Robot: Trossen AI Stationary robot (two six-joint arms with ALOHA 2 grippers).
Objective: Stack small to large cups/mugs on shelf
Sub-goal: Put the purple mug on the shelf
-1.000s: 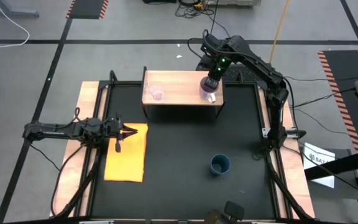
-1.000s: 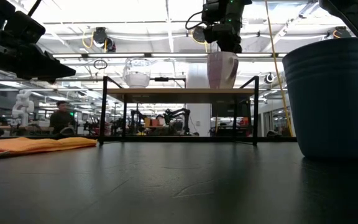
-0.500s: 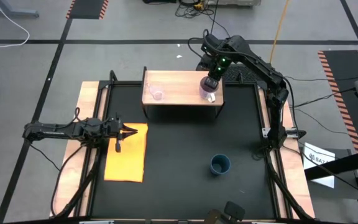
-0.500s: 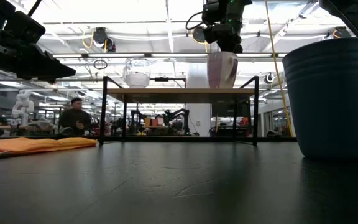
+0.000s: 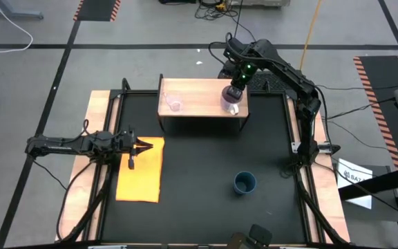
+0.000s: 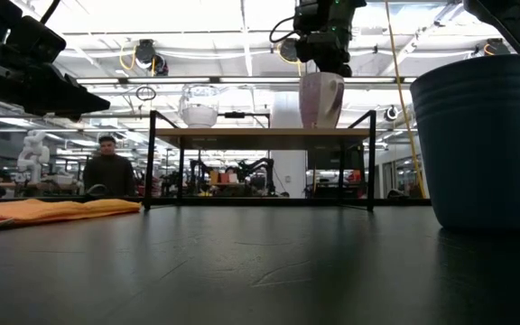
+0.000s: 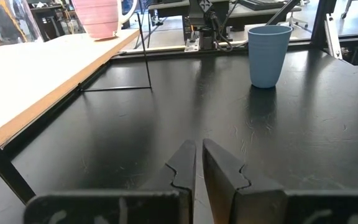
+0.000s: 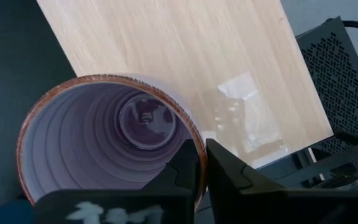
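The light-wood shelf (image 5: 199, 97) stands on black legs at the table's far side. A tiny clear glass cup (image 5: 175, 105) stands on its left part. On its right part is the light purple mug (image 5: 231, 102), upright, with my right gripper (image 5: 235, 93) shut on it from above. The dark teal-blue cup (image 5: 244, 182) stands on its base on the black table near the right front. My left gripper (image 5: 144, 145) is shut and hovers level over the yellow-orange mat (image 5: 140, 176) at the left, holding nothing. My right gripper pinches the mug's wall at its rim (image 8: 194, 146), one finger inside the mug and one outside. The fingers (image 8: 225, 168) come from above, pointing steeply down. The mug stays upright with its base (image 6: 321, 125) at the shelf's top; whether it rests there I cannot tell.
The glass cup (image 8: 241, 118) is a short way from the mug on the same board. The shelf's thin black legs (image 6: 150, 162) stand on the table. A person (image 6: 106, 167) is in the room behind. Black table surface (image 7: 185, 106) lies between mat and blue cup (image 7: 267, 55).
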